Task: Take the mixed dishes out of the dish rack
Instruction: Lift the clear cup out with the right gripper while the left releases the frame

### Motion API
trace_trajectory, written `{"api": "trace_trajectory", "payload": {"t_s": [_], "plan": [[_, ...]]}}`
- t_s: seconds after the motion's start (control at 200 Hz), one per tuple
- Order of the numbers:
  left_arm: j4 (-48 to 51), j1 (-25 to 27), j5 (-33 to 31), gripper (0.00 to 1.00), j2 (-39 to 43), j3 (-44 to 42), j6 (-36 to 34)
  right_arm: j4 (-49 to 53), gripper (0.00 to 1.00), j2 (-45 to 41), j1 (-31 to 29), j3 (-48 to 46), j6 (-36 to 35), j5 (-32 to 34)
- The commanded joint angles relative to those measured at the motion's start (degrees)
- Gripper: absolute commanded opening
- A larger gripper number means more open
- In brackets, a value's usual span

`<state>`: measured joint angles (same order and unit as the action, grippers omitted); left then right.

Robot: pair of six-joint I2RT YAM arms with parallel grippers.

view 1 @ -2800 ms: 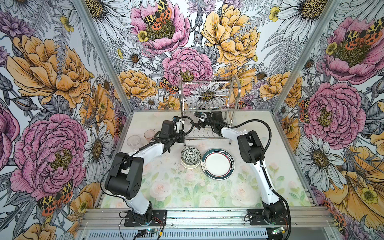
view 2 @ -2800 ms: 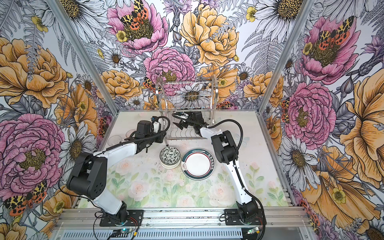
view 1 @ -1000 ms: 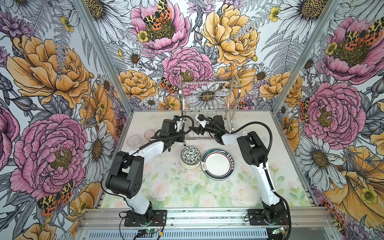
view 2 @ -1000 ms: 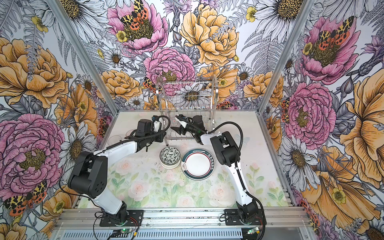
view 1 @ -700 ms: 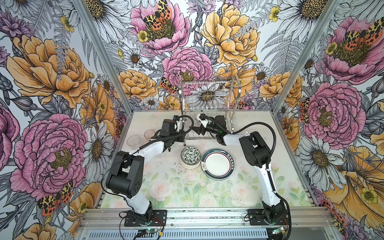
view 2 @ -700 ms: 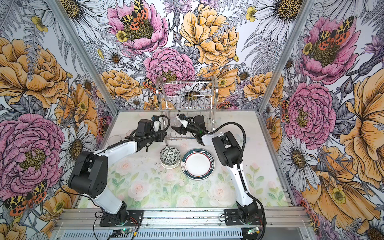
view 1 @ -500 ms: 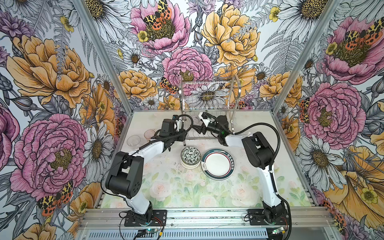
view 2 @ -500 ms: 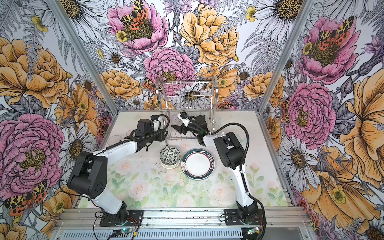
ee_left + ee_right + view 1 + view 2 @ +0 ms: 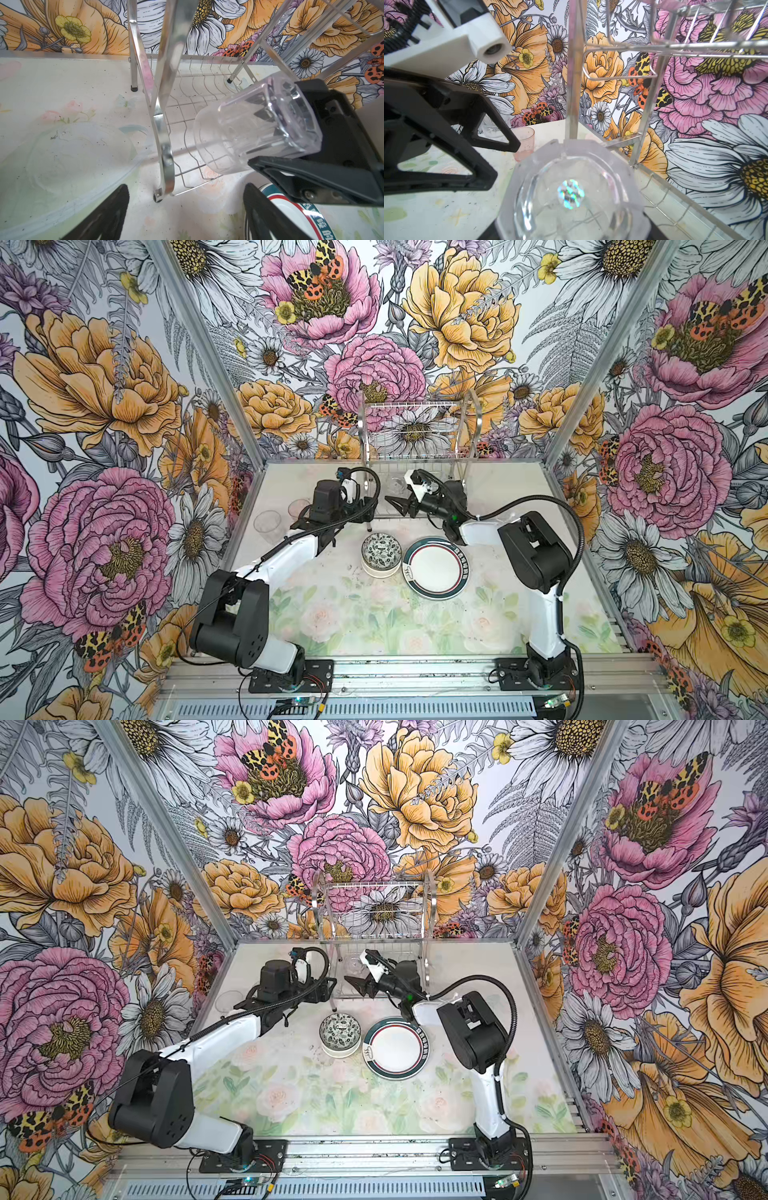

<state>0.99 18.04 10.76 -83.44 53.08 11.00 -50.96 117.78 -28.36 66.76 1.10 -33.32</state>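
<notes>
Left wrist view: the right claw [image 9: 291, 126] clasps a clear cup [image 9: 239, 128] by its base, tilted over the lower shelf of the dish rack [image 9: 164, 124], likely to lift it clear. The left claw [image 9: 185, 197] gapes wide and empty nearby, perhaps to receive it.

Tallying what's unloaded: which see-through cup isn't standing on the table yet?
The clear faceted plastic cup, held tipped sideways in the right claw; the pinkish cup and the other clear cup stand upright on the table.
</notes>
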Motion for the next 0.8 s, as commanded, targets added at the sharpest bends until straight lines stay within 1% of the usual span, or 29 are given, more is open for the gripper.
{"api": "trace_trajectory", "payload": {"t_s": [0.0,0.05,0.085,0.17,0.31,0.435,0.605,0.796], "plan": [[-0.93,0.44,-0.36,0.92,2.32,-1.4,0.06,-3.26,0.0,-4.65,-1.14,-2.01,1.64,2.58],[-0.69,0.41,-0.09,0.94,3.11,-1.85,0.07,-3.18,0.0,-5.65,-1.67,-3.12,1.5,3.2],[-0.5,0.41,0.09,0.99,3.64,-2.09,0.22,-3.03,0.0,-6.29,-2.02,-3.74,1.45,3.86],[-0.03,0.5,0.47,0.99,5.13,-2.72,0.57,-1.81,0.0,-7.8,-2.62,-4.53,1.86,4.83],[0.39,0.66,0.19,0.99,8.57,-4.62,1.29,3.45,0.0,-10.98,-3.41,-5.39,3.95,8.25],[3.12,0.67,0.4,0.99,11.73,-5.45,0.53,7.46,0.0,-14.03,-3.96,-6.47,7.51,10.91],[8.96,0.46,-0.06,0.99,16.74,-5.75,-1.02,7.17,0.0,-18.23,-5.59,-11.35,11.54,13.75],[11.91,0.51,1.56,0.98,22.28,-7.65,1.04,8.95,0.0,-22.14,-7.1,-14.84,19.34,16.85]]}}
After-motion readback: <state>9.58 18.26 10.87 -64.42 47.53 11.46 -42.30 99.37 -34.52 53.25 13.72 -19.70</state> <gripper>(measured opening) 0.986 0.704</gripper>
